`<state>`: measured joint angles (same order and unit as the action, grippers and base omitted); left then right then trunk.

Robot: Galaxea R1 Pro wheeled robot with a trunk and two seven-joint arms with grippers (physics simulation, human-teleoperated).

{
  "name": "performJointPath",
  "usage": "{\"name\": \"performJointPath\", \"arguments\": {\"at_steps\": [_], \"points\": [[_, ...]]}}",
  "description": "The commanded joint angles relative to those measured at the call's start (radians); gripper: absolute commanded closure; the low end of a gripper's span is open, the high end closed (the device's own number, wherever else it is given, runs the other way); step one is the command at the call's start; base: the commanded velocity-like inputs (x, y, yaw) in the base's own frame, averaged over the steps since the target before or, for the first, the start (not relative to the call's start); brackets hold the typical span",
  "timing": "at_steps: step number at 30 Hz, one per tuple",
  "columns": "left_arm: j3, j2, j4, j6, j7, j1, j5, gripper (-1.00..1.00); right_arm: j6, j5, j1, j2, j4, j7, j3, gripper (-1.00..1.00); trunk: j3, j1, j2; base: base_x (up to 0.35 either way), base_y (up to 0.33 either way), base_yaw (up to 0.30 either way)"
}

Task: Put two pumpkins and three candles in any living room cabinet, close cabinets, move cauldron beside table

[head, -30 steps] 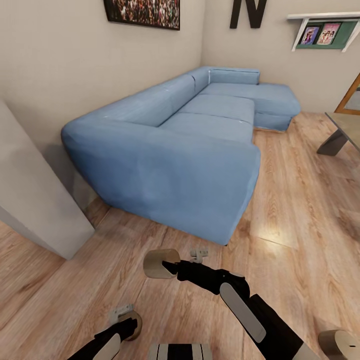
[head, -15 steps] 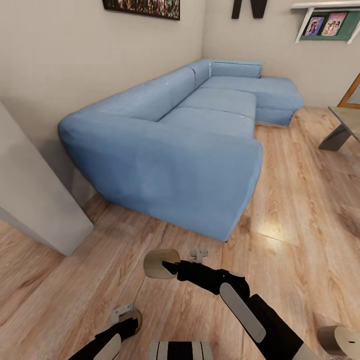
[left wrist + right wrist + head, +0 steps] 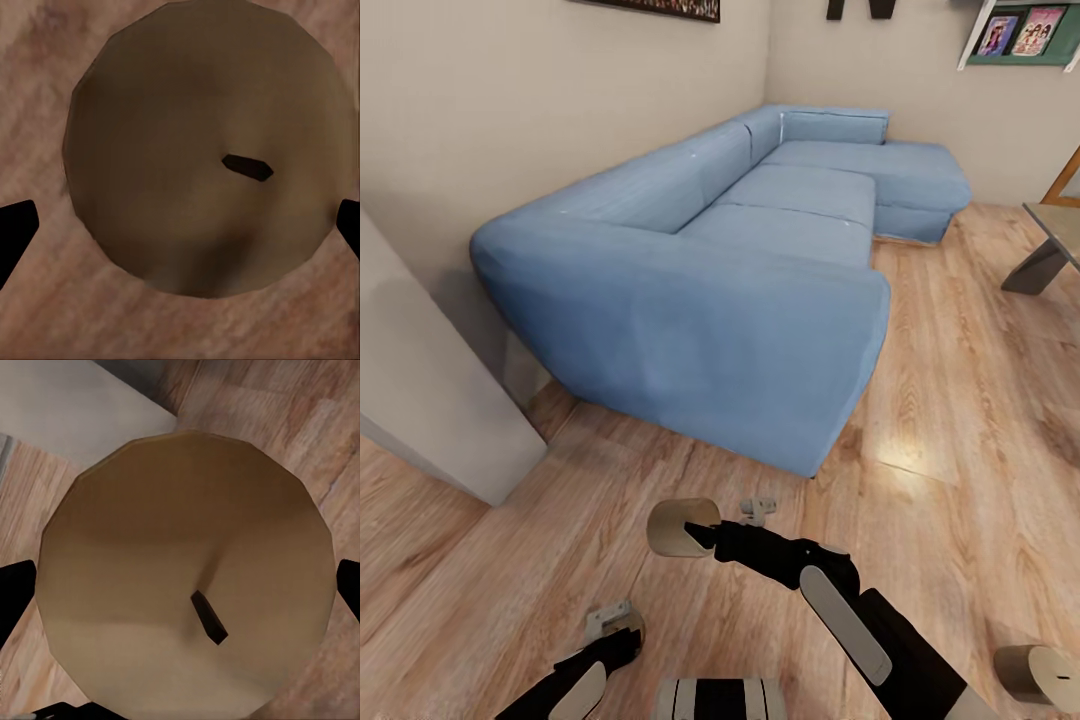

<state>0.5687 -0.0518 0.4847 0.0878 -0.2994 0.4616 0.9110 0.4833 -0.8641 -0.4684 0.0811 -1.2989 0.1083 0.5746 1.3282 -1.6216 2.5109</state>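
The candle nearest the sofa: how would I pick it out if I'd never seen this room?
Find the big blue sofa. Over the wood floor before its near end, a black arm reaches in from the lower right, its jaws holding the candle. It is a stubby tan cylinder in full view; the other candle, lower left, is half hidden.

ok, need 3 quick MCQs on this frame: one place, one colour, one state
1. Where is the table in the head view?
A. right edge
B. left edge
C. bottom centre

2. Sofa colour?
A. red
B. blue
C. green

3. What sits between the right gripper fingers?
A. a pumpkin
B. nothing
C. a candle

Answers: 1 A, its grey top and leg show at the right edge. 2 B, the upholstery is light blue. 3 C, the right wrist view shows a tan cylinder with a dark wick between the finger tips.
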Motion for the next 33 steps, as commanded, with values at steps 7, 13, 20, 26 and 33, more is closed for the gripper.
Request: {"name": "performJointPath", "arguments": {"at_steps": [7,13,20,26,33], "points": [[0.007,-0.002,-0.032,0.003,-0.009,0.0,0.006,-1.0,0.003,-0.004,-0.001,0.002,-0.001,0.001,0.001,1.0,0.001,0.0,0.0,0.0,0.0,0.0],[0.007,-0.002,-0.032,0.003,-0.009,0.0,0.005,-1.0,0.003,-0.004,-0.001,0.001,0.0,0.001,0.001,1.0,0.001,0.0,0.0,0.0,0.0,0.0],[0.003,-0.003,-0.032,0.003,0.071,0.0,0.004,-1.0,0.003,-0.004,-0.001,0.0,0.0,0.001,0.001,1.0,0.001,0.0,0.0,0.101,0.021,0.0],[-0.002,-0.003,-0.032,0.003,0.09,0.0,0.004,-1.0,0.003,-0.004,-0.001,0.0,0.0,0.001,0.001,1.0,0.001,0.0,0.0,0.011,0.002,0.0],[-0.004,-0.003,-0.032,0.003,0.091,0.0,0.008,-1.0,0.003,-0.004,-0.001,0.0,0.0,0.001,0.001,1.0,0.001,0.0,0.0,0.078,0.025,0.0]]}}
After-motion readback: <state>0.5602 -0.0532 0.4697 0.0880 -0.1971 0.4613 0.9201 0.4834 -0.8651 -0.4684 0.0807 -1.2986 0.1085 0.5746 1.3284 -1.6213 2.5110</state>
